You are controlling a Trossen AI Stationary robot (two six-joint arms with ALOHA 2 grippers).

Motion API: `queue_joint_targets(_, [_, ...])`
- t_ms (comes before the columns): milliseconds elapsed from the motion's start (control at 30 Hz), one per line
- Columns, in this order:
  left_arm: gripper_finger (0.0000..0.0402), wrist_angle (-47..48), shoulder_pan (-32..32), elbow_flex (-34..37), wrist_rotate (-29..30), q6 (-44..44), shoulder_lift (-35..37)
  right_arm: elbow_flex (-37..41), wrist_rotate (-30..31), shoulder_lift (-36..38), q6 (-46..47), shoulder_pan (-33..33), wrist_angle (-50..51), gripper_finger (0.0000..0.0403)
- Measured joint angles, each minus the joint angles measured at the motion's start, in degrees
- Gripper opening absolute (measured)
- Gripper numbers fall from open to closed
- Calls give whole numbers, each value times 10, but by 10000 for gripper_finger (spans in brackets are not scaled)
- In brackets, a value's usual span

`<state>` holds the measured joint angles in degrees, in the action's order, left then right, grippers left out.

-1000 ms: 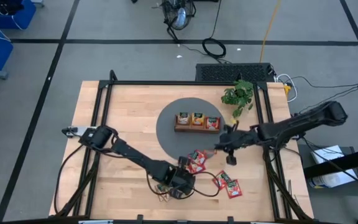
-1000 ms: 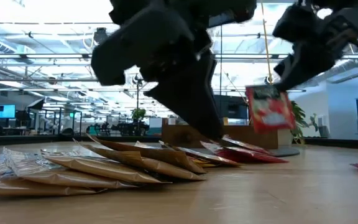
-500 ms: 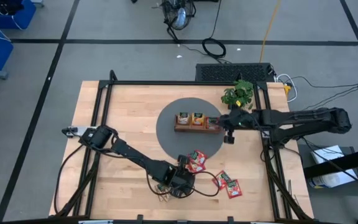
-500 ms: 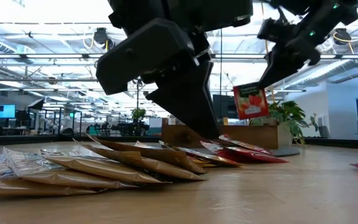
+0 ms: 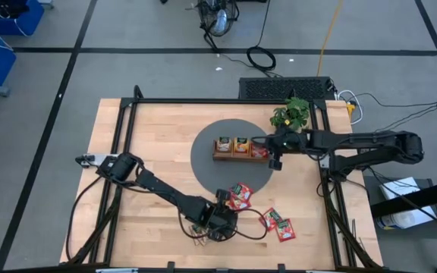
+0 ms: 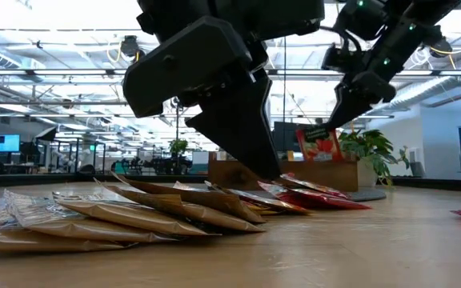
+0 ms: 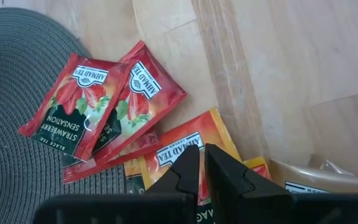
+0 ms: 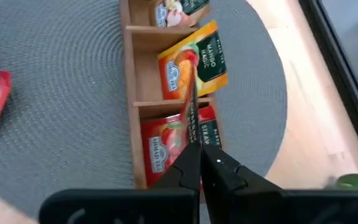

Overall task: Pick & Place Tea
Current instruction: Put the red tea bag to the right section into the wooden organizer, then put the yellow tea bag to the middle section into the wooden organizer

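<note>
The tea is small flat sachets. My right gripper [image 5: 273, 157] [image 8: 201, 152] is shut on a red sachet [image 6: 318, 144] partly in the right compartment of the wooden tray [image 5: 239, 156], which stands on a round grey mat [image 5: 207, 163]. Orange sachets [image 8: 197, 65] stand in the middle compartment and red ones [image 8: 163, 146] in the right one. My left gripper [image 5: 220, 218] [image 7: 202, 155] is shut, tips down on an orange sachet [image 7: 174, 152] in a loose pile beside two red sachets [image 7: 82, 102] at the mat's near edge. My left gripper rests its shut fingertips [image 7: 188, 167] on the flat orange sachet, slanting down from the table's left. Whether any of the sachet is between the fingers, I cannot tell. My right gripper pinches the red sachet's upper edge [image 8: 193, 134] between its two fingers, slanting down from the table's right. The sachet hangs upright below the fingers, edge-on to the wrist camera, its lower part inside the tray's right compartment.
Tan sachets [image 6: 118, 212] lie heaped near the front edge beside my left gripper. Two more red sachets [image 5: 278, 224] lie on the bare wood at the near right. A potted plant [image 5: 292, 115] stands just behind my right arm.
My right gripper has swung toward the table's far edge and slightly left, carrying the red sachet from over the mat's near right part to the tray's right compartment. The sachet still hangs upright below the fingers.
</note>
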<state>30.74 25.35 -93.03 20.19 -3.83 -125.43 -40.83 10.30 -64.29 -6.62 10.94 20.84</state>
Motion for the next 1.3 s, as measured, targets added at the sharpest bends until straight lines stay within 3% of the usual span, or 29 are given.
queue_joint_targets(533, [33, 6, 3, 0, 9, -2, 0, 34, 16, -35, -18, -1, -57, 2])
queue_joint_targets(800, [33, 14, 3, 0, 13, -1, 0, 34, 17, -35, -20, -2, -62, 61])
queue_joint_targets(1133, [33, 105, 32, -1, 108, -53, 20, 34, 62, -24, -6, -11, -147, 132])
queue_joint_targets(1300, [33, 139, 47, -1, 112, -89, 26, 33, 18, -17, 14, -57, -213, 141])
